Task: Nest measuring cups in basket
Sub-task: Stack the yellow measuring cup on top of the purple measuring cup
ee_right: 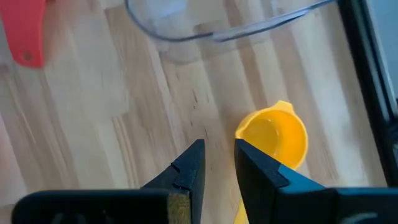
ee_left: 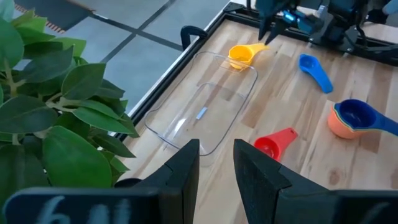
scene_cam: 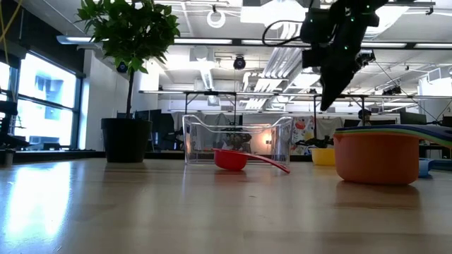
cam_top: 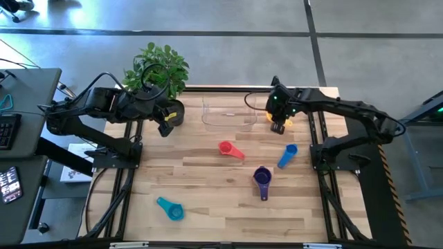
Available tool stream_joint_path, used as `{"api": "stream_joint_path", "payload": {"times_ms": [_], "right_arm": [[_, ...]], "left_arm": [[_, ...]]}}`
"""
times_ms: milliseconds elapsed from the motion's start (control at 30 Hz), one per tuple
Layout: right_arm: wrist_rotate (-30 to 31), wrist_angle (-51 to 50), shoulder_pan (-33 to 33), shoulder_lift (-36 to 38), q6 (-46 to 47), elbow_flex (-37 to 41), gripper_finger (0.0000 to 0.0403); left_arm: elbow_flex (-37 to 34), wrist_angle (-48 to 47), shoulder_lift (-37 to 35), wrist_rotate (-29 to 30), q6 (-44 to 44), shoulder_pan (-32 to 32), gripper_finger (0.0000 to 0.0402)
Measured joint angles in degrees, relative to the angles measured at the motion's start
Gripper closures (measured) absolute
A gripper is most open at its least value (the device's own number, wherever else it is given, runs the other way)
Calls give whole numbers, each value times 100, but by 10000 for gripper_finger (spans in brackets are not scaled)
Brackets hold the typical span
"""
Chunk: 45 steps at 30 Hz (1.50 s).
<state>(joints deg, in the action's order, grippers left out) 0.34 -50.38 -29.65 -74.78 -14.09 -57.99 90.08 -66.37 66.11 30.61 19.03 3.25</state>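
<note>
The clear basket (cam_top: 206, 114) (scene_cam: 205, 141) stands near the table's far edge. Just to its right the yellow cup (cam_top: 288, 123) (ee_right: 273, 135) sits upright on the wood. My right gripper (cam_top: 278, 126) (ee_right: 219, 154) hovers above the table beside that cup, fingers pointing down with a narrow gap, touching nothing; in the low view my right gripper (scene_cam: 326, 104) hangs well above the yellow cup (scene_cam: 323, 156). The red cup (cam_top: 230, 150), blue cup (cam_top: 287, 155), teal cup (cam_top: 169, 208) and a purple-topped stack (cam_top: 262, 178) lie on the table. My left gripper (cam_top: 166, 126) (ee_left: 216, 158) waits open left of the basket.
A dark round plant pot (cam_top: 176, 113) (scene_cam: 126, 140) with a leafy plant (ee_left: 56, 118) stands at the far left corner, close to my left gripper. The stack, with its orange cup (scene_cam: 376, 156) at the bottom, sits close to the low camera. Bare wood lies along the near edge.
</note>
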Motion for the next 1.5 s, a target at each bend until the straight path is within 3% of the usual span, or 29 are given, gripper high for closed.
{"api": "stream_joint_path", "payload": {"times_ms": [233, 667, 1500], "right_arm": [[-142, 378, 0, -10, -469, 527, 324], [177, 1026, -244, -72, -699, 1096, 324], [380, 1610, -562, -1346, -1027, 1116, 324]], "left_arm": [[0, 0, 0, 2, 41, -2, 312], [0, -1, -1, 44, 37, -2, 312], [0, 0, 0, 48, -65, -2, 312]]}}
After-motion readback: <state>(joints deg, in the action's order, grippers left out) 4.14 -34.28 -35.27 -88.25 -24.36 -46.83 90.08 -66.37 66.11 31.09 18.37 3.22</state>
